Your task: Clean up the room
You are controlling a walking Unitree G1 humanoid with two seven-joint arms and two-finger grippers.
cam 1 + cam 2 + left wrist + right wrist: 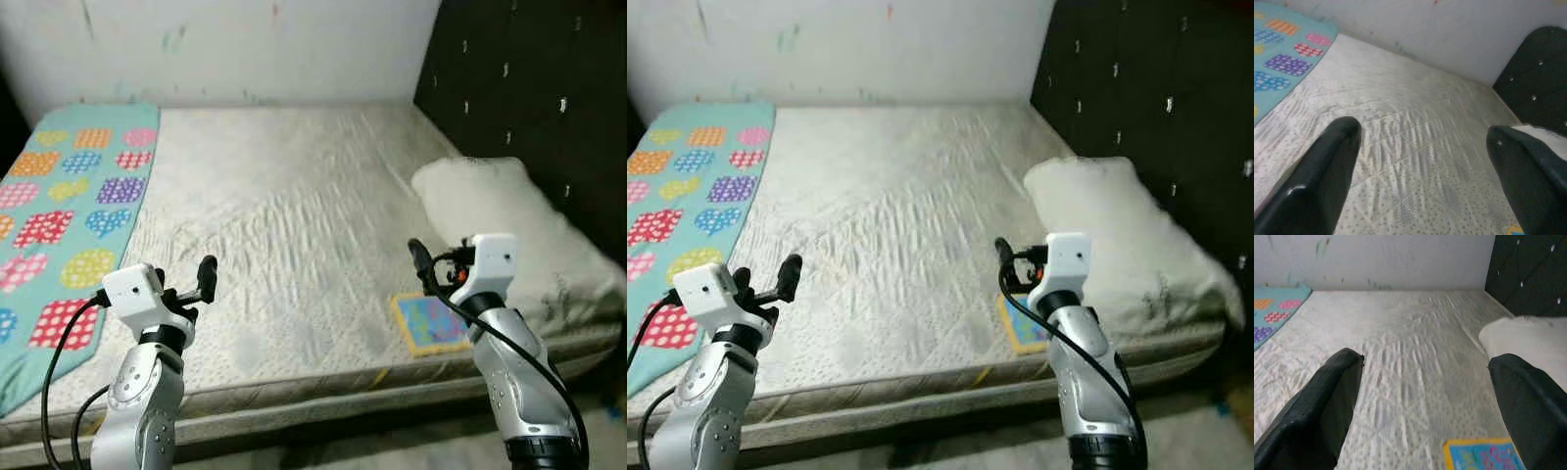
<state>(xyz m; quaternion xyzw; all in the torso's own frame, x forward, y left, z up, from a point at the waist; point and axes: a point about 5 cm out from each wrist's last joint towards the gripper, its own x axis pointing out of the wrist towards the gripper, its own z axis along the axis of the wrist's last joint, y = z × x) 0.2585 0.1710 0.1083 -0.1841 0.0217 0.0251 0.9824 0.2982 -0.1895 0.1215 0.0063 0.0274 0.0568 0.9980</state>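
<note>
A bare, wrinkled mattress (284,206) lies in front of me. A teal blanket (69,215) printed with coloured hearts covers its left side. A white pillow (500,215) rests at the right, against the headboard. A small flat blue item with a yellow border (431,321), like a picture book, lies near the mattress's front right edge. My left gripper (186,276) is open and empty above the front left of the mattress. Above the blue item, my right gripper (429,262) hovers, also open and empty.
A black tufted headboard (529,78) rises along the right side. A white wall (245,44) with faint marks stands behind the bed. The mattress's front edge (323,392) runs just under both arms, with dark floor below.
</note>
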